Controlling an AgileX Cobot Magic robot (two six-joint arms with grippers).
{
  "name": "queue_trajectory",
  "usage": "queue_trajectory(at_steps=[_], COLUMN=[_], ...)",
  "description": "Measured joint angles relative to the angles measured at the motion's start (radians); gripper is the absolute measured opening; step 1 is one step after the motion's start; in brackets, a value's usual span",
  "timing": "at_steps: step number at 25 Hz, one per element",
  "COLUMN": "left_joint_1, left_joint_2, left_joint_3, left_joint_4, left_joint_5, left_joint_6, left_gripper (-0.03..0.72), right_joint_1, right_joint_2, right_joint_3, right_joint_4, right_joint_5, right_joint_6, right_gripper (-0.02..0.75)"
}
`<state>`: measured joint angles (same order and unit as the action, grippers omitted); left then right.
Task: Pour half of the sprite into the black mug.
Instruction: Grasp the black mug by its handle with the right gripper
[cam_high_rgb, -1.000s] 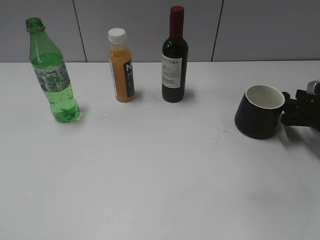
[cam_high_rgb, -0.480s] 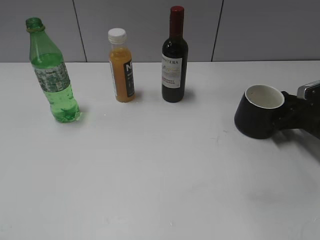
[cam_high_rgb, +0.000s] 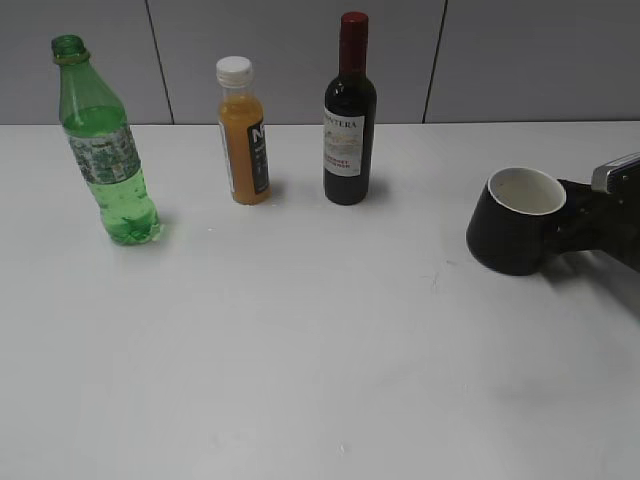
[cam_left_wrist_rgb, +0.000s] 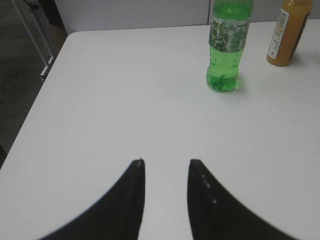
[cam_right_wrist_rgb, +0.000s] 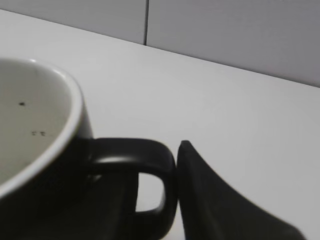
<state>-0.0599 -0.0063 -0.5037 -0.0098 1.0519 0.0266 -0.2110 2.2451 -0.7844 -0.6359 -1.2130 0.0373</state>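
The tall transparent green plastic sprite bottle (cam_high_rgb: 105, 150) stands upright and capped at about ten o'clock on the white table (cam_high_rgb: 300, 350), clear liquid reaching up to its shoulder, a pale patterned label band round its middle and a green ring at the neck. In the left wrist view the same bottle (cam_left_wrist_rgb: 228, 47) sits at one o'clock, well ahead of the left gripper (cam_left_wrist_rgb: 166, 165), whose two dark fingers are apart with bare tabletop between them; the table's left edge and rounded far corner run off at ten o'clock, with dark floor beyond. Just beside the sprite, towards twelve o'clock, stand a small orange juice bottle with a white cap (cam_high_rgb: 242, 132) and then a dark wine bottle with a red top (cam_high_rgb: 349, 112), both apart from it and close to the grey panelled wall (cam_high_rgb: 300, 50). A wide open stretch of table spreads from the centre down to six o'clock. At three o'clock, well apart from the bottles, the squat matte black mug (cam_high_rgb: 515, 235) with a white inside leans over, its mouth tipped up, handle pointing right. The right gripper (cam_high_rgb: 572, 232) reaches in from the right edge; its fingers are clamped on the mug's loop handle (cam_right_wrist_rgb: 145, 172), one dark finger (cam_right_wrist_rgb: 215, 200) pressing the outside.
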Motion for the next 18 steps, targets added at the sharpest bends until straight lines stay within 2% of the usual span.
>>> queue_trajectory(at_steps=[3, 4, 11, 18], left_joint_1=[0.000, 0.000, 0.000, 0.000], left_joint_2=[0.000, 0.000, 0.000, 0.000], left_joint_3=[0.000, 0.000, 0.000, 0.000], left_joint_4=[0.000, 0.000, 0.000, 0.000], left_joint_5=[0.000, 0.000, 0.000, 0.000], left_joint_6=[0.000, 0.000, 0.000, 0.000], left_gripper=[0.232, 0.232, 0.232, 0.232], right_joint_1=[0.000, 0.000, 0.000, 0.000], right_joint_2=[0.001, 0.001, -0.012, -0.129], right_joint_3=[0.000, 0.000, 0.009, 0.122], right_joint_4=[0.000, 0.000, 0.001, 0.011], right_joint_5=[0.000, 0.000, 0.004, 0.048], right_joint_6=[0.006, 0.017, 0.026, 0.017], right_gripper=[0.050, 0.031, 0.031, 0.030])
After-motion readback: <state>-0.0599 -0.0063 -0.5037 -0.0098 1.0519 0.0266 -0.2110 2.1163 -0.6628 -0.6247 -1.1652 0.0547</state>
